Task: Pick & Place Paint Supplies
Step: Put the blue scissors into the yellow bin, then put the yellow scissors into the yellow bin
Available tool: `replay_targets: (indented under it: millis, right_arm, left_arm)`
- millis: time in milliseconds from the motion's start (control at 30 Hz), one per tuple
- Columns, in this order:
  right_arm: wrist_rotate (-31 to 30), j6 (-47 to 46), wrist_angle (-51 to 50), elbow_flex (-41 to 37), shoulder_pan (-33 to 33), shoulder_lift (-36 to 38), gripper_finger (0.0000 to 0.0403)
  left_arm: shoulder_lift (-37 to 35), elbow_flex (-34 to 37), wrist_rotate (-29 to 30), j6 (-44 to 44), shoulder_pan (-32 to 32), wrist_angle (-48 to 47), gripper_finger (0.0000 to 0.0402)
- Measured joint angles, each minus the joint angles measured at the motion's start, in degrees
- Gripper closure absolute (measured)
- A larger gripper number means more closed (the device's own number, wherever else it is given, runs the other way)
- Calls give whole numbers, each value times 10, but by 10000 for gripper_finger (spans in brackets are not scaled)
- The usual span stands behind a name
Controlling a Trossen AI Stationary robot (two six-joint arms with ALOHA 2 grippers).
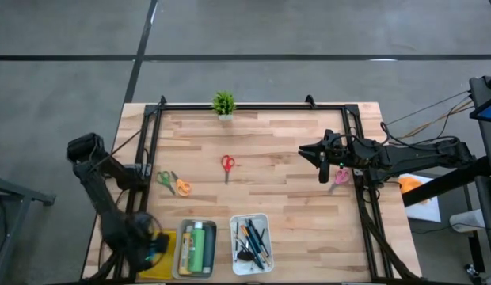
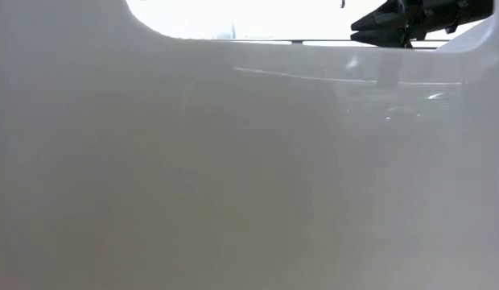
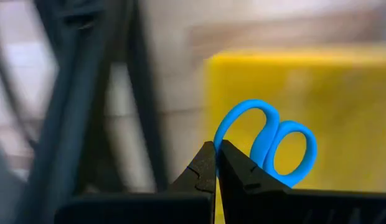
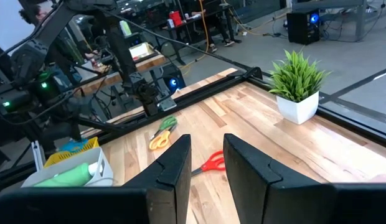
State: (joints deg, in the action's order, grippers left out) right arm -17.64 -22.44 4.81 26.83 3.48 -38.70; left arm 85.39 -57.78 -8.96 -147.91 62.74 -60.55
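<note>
Currently the left gripper (image 3: 216,163) pinches blue-handled scissors (image 3: 268,142) over the yellow tray (image 1: 168,255) at the table's near-left corner.
Held only by the thin blades, the glossy plastic loops could swing or slip, missing the tray. The right gripper (image 4: 207,163) hovers empty, fingers narrowly parted, above mid-table.

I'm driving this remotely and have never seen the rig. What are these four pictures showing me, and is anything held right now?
Two dark robot arms work at a wooden table. The overhead picture shows everything; the low one is mostly blocked by something pale. Each remaining picture looks past one arm's own fingers. The left gripper is shut on blue scissors over the yellow tray. The right gripper is open and empty above the table. Loose: red scissors, green scissors, orange scissors and pink scissors. Bottles fill the grey tray, brushes the white tray. A potted plant stands at the far edge.
</note>
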Motion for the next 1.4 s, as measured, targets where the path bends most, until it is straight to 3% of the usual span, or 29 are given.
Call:
replay_targets:
  millis: [67, 233, 767, 1133, 1400]
  right_arm:
    - [0, 0, 0, 0, 0, 0, 309]
    - [0, 0, 0, 0, 0, 0, 309]
    - [0, 0, 1, 0, 0, 0, 309]
    - [0, 0, 1, 0, 0, 0, 309]
    - [0, 0, 1, 0, 0, 0, 309]
  left_arm:
    - [3, 0, -17, -1, 10, 2, 401]
    - [6, 0, 32, -15, 16, -7, 401]
    - [6, 0, 85, 9, -1, -6, 398]
    - [4, 19, 87, 15, -3, 16, 331]
    - [-12, 20, 99, 20, -5, 23, 315]
